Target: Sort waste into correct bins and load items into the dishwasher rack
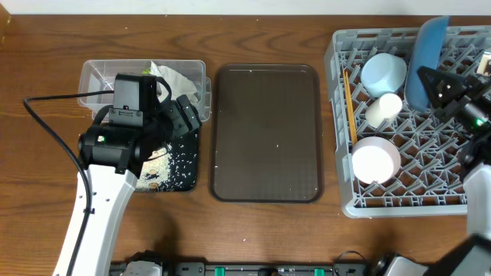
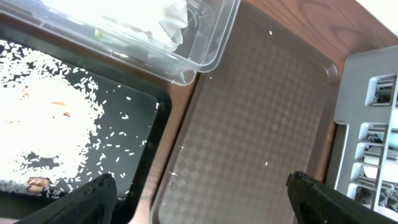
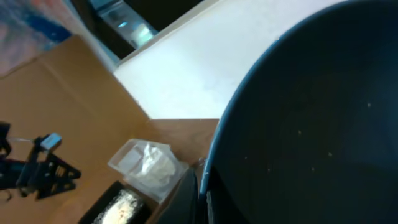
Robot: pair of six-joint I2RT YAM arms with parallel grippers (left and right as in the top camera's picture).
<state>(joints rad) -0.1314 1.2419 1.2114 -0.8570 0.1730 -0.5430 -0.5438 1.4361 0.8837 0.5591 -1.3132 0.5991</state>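
Hovering above the seam between the shallow black rectangular tray (image 2: 140,155) and the larger brown plastic serving tray (image 1: 265,130), the left gripper (image 2: 200,186) has its two dark fingers spread wide with nothing between them. A heap of loose white rice grains (image 2: 43,124) lies in the black tray, with stray grains scattered towards its right rim and a few on the brown tray. Just behind the black tray stands the clear plastic rectangular tub (image 1: 96,77), and a crumpled white paper napkin (image 1: 180,80) rests inside it at its right end. On the right side of the table sits the large square grey plastic dishwasher rack (image 1: 399,203). Thin wooden chopsticks (image 1: 348,107) lie along its left edge, and beside them, from back to front, are a small light-blue bowl (image 1: 383,73), a small white cup (image 1: 383,107) and a small pinkish-white bowl (image 1: 376,161). The wide blue shallow dish (image 1: 426,61) is held on edge in the air above the back of the rack, close to the light-blue bowl. The right gripper (image 1: 437,86) is at the dish's right side, its fingers pressed together on the rim, and the dish's dark curved face fills most of the right wrist view.
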